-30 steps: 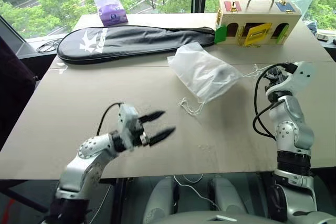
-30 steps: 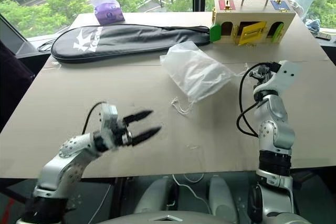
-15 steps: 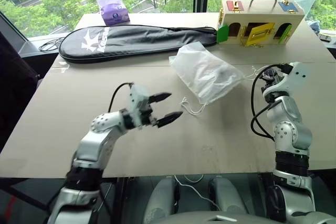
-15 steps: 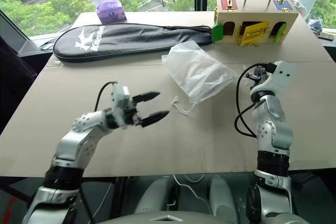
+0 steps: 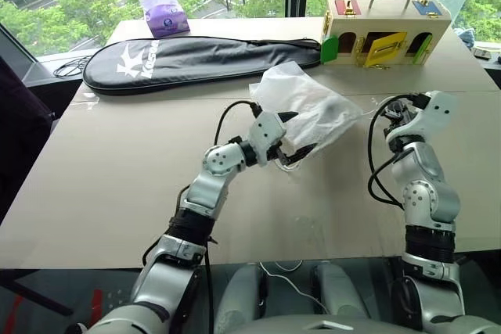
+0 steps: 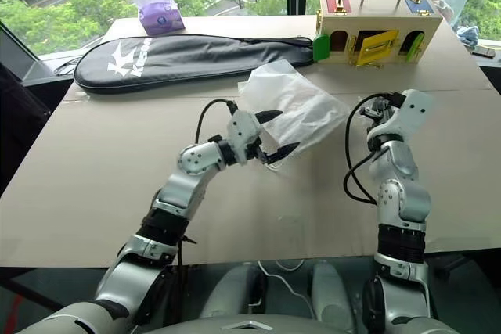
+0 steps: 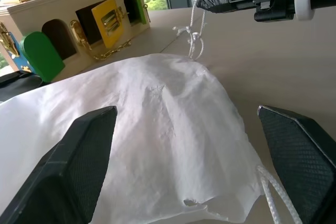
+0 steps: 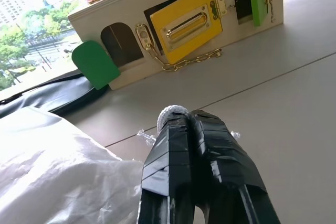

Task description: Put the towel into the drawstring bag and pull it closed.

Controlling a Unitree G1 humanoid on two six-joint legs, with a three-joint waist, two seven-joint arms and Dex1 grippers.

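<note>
The drawstring bag (image 5: 309, 107), a thin translucent white pouch, lies bulging in the middle of the table. The towel is hidden. My left gripper (image 5: 293, 134) is open at the bag's near end, one finger above and one below that end; the left wrist view shows the bag (image 7: 157, 129) between its fingers (image 7: 79, 150). A thin white cord (image 7: 197, 24) runs from the bag's right side to my right gripper (image 8: 184, 116), which is shut on the cord's loop (image 8: 170, 111) just above the tabletop. My right gripper (image 7: 202, 1) also shows beyond the bag in the left wrist view.
A long black racket case (image 5: 196, 60) lies behind the bag, with a purple tissue pack (image 5: 163, 12) at the far edge. A wooden box with coloured doors (image 5: 383, 29) stands at the back right. The table's front edge (image 5: 235, 260) runs close below the arms.
My left arm has swung forward and right from the table's near left to the bag's near end, and its gripper has rolled while staying open. The right gripper has kept still.
</note>
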